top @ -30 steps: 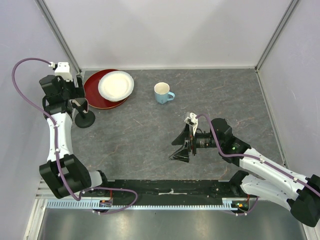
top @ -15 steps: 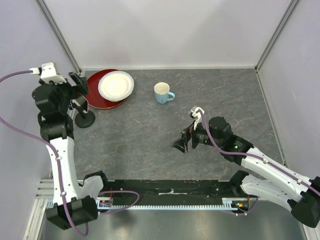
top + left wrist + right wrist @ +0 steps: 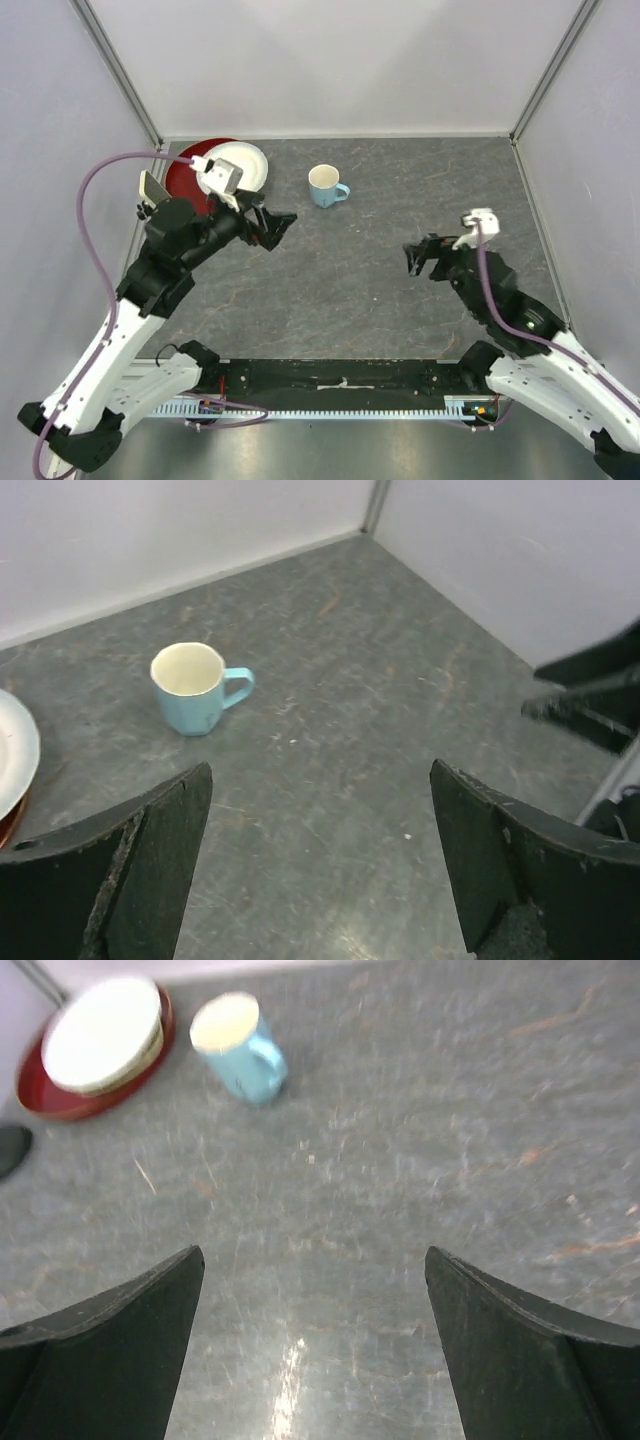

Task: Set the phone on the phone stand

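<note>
Phone [image 3: 152, 187] stands propped beside the red plate [image 3: 183, 172], seemingly placed. Left gripper [image 3: 278, 226] and right gripper [image 3: 418, 255] gape wide, empty; any pull-back should avoid nudging it.

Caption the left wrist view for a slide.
Open left gripper hovers above the grey table, facing a light blue mug, white plate edge at left.

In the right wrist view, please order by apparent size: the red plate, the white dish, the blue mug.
1. red plate
2. white dish, resting on it
3. blue mug
The mug sits nearest to the camera, but the ranking seems fair.
</note>
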